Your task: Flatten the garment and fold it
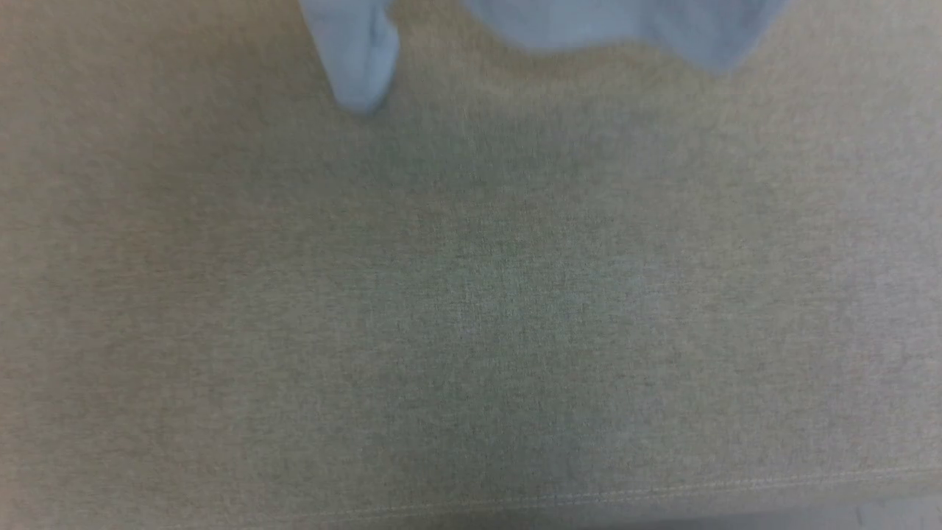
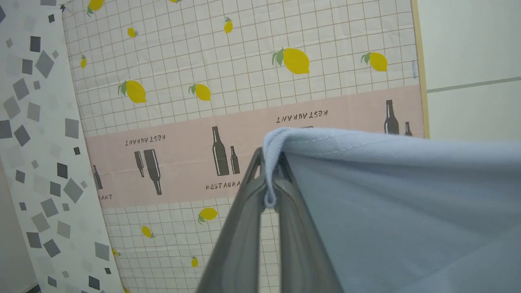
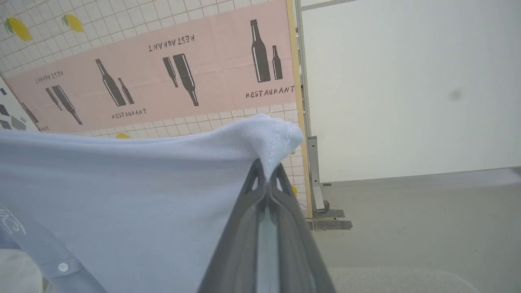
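The garment (image 3: pixel 122 195), a light blue knit shirt with a white button (image 3: pixel 62 267), hangs spread between both grippers, its lower edge over the beige fabric surface (image 1: pixel 471 294). The left gripper (image 2: pixel 270 167) is pinched on one upper corner and the right gripper (image 3: pixel 267 173) on the other. A lemon-and-bottle printed panel (image 2: pixel 244 61) stands behind.
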Robot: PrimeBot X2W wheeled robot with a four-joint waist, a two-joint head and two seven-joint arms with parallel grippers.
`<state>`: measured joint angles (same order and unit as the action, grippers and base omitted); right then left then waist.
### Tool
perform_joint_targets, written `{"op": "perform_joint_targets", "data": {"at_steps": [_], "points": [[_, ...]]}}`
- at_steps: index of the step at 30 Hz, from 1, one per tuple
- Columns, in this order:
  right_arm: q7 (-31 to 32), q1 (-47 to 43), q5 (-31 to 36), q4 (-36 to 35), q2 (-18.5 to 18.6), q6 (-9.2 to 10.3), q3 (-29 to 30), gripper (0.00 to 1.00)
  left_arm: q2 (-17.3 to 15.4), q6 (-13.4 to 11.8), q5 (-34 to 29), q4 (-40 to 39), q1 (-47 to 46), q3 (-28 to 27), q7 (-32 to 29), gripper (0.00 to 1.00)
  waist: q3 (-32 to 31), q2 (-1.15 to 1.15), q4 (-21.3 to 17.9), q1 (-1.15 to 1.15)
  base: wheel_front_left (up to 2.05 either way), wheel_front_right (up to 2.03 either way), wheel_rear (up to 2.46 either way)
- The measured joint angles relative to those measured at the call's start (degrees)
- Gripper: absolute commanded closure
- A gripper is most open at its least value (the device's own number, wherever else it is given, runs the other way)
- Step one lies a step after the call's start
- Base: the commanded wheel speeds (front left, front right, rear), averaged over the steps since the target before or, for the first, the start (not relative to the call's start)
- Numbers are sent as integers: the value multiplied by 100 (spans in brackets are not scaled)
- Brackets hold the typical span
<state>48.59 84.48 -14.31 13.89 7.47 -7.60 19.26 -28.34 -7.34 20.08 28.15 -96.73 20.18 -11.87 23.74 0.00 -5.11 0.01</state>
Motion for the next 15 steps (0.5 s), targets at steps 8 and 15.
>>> {"op": "perform_joint_targets", "data": {"at_steps": [8,15], "points": [[-1551,1113,468,739,-236,0,185,100,147,-342,-353,333,-938,-80,1247,100,965,0,-112,0,0,0,0],[-1742,1141,294,1272,-148,0,-46,100,248,-270,-73,693,-850,-241,1815,100,1583,0,-127,0,0,0,0]]}}
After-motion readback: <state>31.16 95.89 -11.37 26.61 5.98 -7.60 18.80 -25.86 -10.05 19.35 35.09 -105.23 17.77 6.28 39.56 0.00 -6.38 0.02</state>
